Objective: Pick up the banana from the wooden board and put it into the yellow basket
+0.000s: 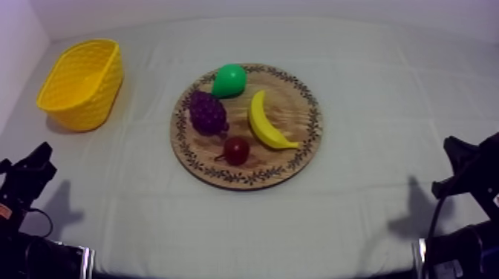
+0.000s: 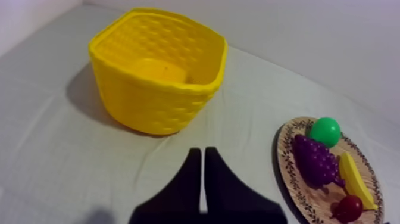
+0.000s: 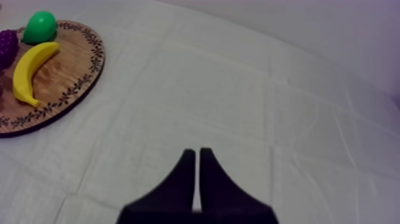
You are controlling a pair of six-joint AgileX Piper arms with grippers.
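A yellow banana (image 1: 267, 122) lies on the right half of the round wooden board (image 1: 301, 159) at the table's middle. The empty yellow basket (image 1: 80, 83) stands at the far left. My left gripper (image 2: 200, 156) is raised at the left, shut on nothing, its fingers together as a wedge in front of the basket (image 2: 158, 71). My right gripper (image 3: 197, 156) is raised at the right, shut on nothing, over bare cloth to the right of the board (image 3: 77, 83). The banana (image 3: 30, 68) and the banana (image 2: 355, 182) lie far from both grippers.
On the board, left of the banana, lie a green pear (image 1: 229, 79), purple grapes (image 1: 208, 111) and a small red fruit (image 1: 236, 150). Grey-white cloth (image 1: 371, 215) covers the table around the board.
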